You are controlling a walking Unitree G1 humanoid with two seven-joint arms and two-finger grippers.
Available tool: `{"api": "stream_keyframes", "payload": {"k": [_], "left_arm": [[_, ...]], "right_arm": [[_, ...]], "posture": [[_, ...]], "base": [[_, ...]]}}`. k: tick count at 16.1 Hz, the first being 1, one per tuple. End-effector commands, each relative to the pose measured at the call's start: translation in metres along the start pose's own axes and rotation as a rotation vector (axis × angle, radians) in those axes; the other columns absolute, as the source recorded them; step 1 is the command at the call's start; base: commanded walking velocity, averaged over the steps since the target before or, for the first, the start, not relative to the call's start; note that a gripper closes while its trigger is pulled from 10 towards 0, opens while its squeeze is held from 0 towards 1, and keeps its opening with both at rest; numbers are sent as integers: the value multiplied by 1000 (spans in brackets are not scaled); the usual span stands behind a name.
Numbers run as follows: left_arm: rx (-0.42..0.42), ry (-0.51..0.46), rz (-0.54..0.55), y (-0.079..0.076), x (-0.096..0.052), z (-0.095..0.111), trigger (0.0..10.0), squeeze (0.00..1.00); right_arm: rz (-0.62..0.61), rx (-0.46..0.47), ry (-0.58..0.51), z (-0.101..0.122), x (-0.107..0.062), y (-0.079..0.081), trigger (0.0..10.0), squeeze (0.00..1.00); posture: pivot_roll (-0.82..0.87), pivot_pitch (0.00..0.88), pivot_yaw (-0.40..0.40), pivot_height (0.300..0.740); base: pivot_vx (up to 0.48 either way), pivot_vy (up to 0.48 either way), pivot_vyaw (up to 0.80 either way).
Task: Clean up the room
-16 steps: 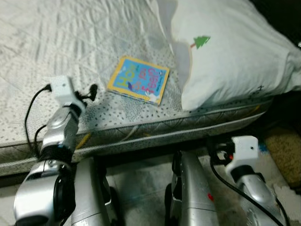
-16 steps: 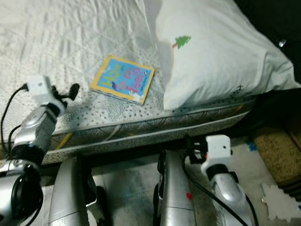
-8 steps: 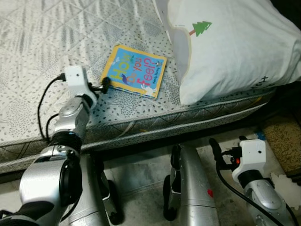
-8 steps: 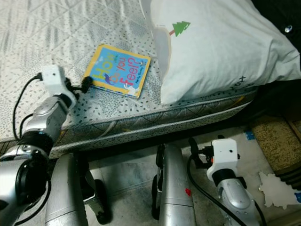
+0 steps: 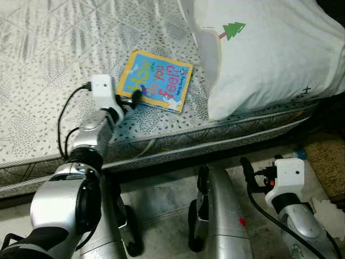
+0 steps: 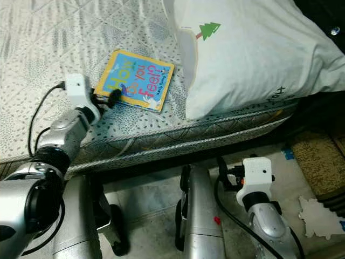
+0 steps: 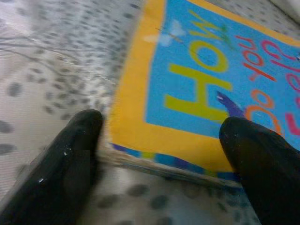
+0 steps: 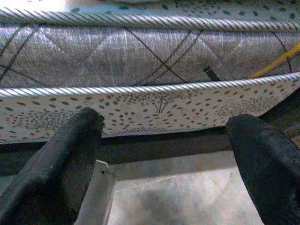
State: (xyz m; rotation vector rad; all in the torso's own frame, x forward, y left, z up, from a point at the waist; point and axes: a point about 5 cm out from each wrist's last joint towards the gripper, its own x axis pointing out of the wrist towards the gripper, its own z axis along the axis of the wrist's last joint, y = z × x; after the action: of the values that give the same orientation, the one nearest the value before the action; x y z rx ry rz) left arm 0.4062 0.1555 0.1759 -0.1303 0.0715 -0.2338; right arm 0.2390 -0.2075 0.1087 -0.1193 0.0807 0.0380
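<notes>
Reaching farther over the mattress than a second ago, the left gripper (image 5: 131,100) now has its fingertips at the near edge of the picture book (image 5: 156,81), where earlier it hung well short of the cover beside the bed's edge; the head camera has also tipped and shifted, so the whole scene sits differently in the eye views. In the left wrist view the two black fingers (image 7: 70,154) are spread apart, one resting on the spotted mattress cover (image 5: 48,65) just outside the book's yellow border and the other lying over the blue cover near the word "How", so they straddle a corner of the book without pinching it. The book lies flat on the bed, near its front edge and just beside the white pillow (image 5: 269,54) with the green tree print. This suggests the approach is nearly finished and the grasp itself is the step in hand; a flat, thin book on soft bedding will likely need one finger worked under its edge. The right gripper (image 8: 164,159) hangs idle below the mattress side, above the floor, its fingers wide apart and holding nothing.
</notes>
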Motion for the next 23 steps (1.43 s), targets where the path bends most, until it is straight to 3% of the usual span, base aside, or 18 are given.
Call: {"api": "stream_keyframes", "payload": {"k": [1,8,9,13,23], "left_arm": [[-12,151,-87,-18,-4,-37,10000,0],[19,236,-307,-60,-4,-57,10000,0],[25,244,-362,-72,-5,-60,10000,0],[29,250,-442,-92,-6,-63,10000,0],[31,253,-463,-98,-6,-64,10000,0]], "right_arm": [[-13,5,23,-5,-4,-2,10000,0],[0,13,11,-3,5,1,10000,0],[2,14,9,-2,7,2,10000,0],[8,18,2,-1,11,5,10000,0],[9,19,1,-1,11,5,10000,0]], "posture": [[-126,385,-46,509],[-116,377,-54,509],[-111,375,-55,509],[-105,369,-55,509],[-104,369,-54,509]], "base": [[0,0,0],[0,0,0],[0,0,0],[0,0,0],[0,0,0]]}}
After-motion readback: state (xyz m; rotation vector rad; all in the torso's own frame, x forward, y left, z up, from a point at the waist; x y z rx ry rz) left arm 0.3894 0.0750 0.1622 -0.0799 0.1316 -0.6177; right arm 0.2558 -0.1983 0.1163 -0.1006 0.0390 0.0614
